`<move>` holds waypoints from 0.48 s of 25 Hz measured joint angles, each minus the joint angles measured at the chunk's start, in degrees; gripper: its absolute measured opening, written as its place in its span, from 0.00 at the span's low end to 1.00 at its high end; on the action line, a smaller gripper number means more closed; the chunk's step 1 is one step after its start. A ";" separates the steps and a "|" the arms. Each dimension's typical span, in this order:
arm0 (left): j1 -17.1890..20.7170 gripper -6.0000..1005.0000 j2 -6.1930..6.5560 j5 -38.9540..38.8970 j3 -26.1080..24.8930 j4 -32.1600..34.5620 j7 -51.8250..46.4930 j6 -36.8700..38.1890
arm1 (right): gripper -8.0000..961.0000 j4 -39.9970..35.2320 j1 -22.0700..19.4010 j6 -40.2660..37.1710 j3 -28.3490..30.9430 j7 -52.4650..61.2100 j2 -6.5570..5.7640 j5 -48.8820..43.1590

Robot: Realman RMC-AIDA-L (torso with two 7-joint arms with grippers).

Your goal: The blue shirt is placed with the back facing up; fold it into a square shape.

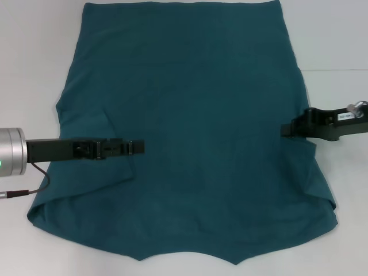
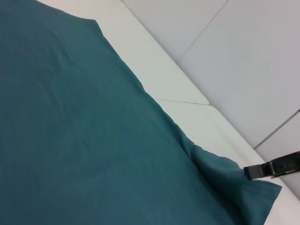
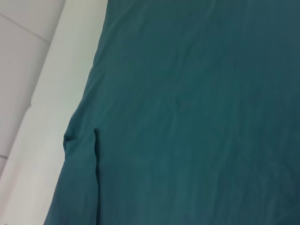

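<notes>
Left gripper (image 1: 138,147) reaches in low over the shirt (image 1: 195,109), spread flat across the table (image 1: 339,34), right gripper (image 1: 286,130) at its right sleeve edge, apparently positioned for side folds; finger states cannot be told.

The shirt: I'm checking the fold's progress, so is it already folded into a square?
No, the blue shirt lies spread flat on the white table, its left side turned inward and its right sleeve being folded in.
</notes>
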 joint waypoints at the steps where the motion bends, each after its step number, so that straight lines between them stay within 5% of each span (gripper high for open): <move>1: 0.00 0.77 0.01 0.00 -0.15 -0.02 0.01 0.00 | 0.08 0.00 0.20 0.60 -0.92 -0.07 0.11 -0.04; 12: 0.03 0.76 0.01 0.00 -0.72 -0.11 0.27 -0.06 | 0.09 -0.24 1.29 0.36 -4.04 -7.76 0.61 0.07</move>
